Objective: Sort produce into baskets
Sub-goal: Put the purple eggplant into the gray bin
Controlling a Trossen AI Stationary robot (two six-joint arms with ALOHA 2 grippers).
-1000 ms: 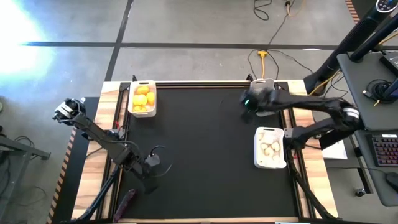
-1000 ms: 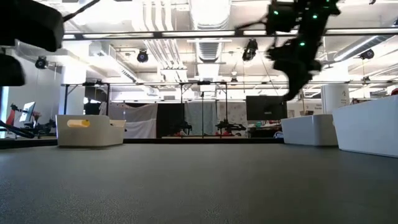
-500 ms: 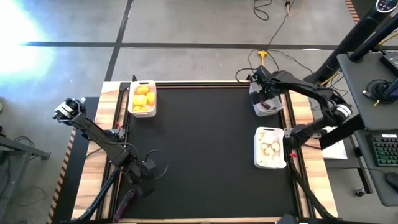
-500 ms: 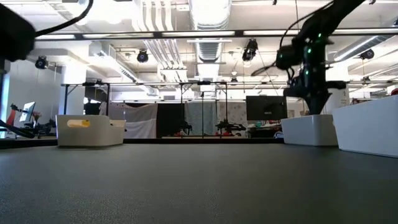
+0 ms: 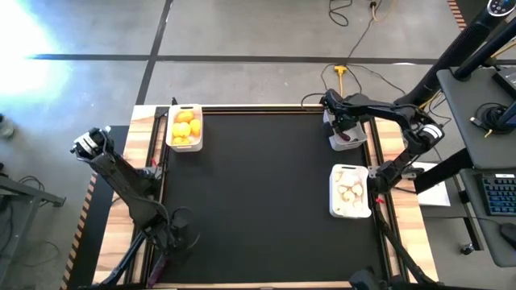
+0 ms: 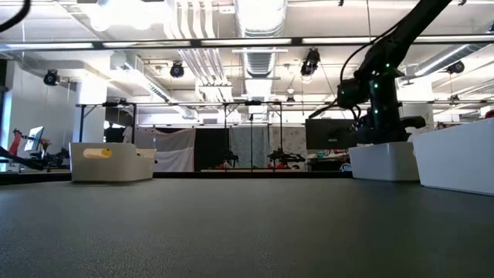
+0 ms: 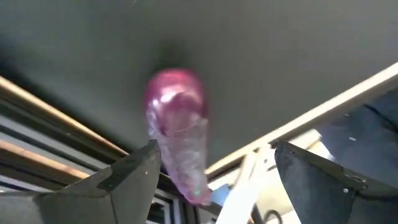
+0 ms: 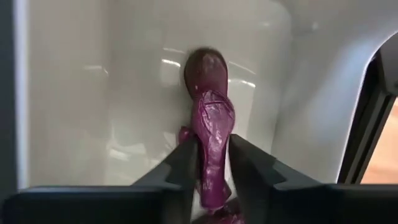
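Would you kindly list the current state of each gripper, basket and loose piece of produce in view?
Left gripper: open, over a purple eggplant lying near the table edge.
Right gripper: inside the far right basket, fingers close around a second eggplant; held or released, cannot tell.
Lemon basket: holds yellow fruits.
Garlic basket: holds white bulbs.

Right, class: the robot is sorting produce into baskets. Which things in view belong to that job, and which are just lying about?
Part of the job:
- bin of yellow fruit
- bin of garlic
- far right bin
- eggplant piece between the right tool fingers
- eggplant on the mat under the open left tool

Lying about:
- yellow floor cable
- side desk
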